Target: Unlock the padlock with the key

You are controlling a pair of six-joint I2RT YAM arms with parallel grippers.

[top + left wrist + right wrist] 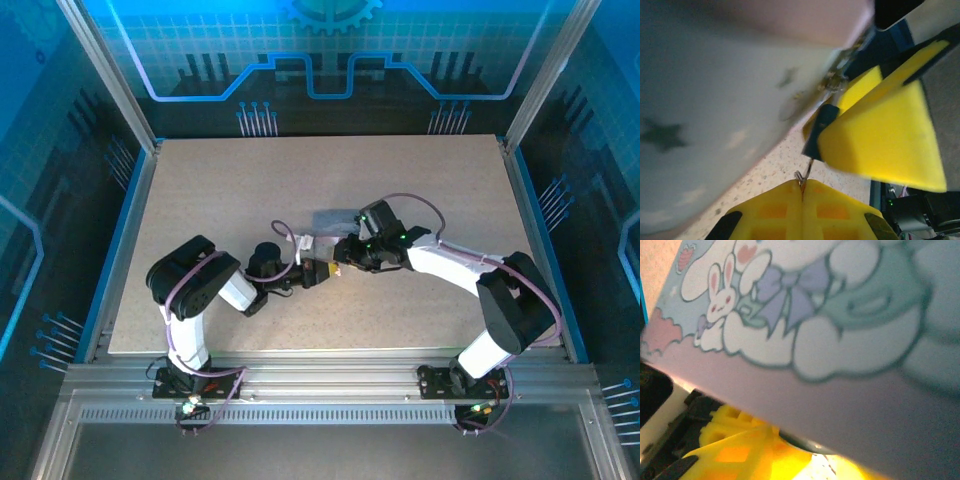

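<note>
Key-insertion step: left end effector [801, 183] pinches the key [808, 168] with its shaft in the padlock's keyhole; next needs turning.

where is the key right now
In the left wrist view the key is pinched in the shut fingertips of the left gripper at bottom centre, just right of the pale tin.

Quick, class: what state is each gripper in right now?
Left gripper: closed on the key.
Right gripper: cannot be told.
</note>
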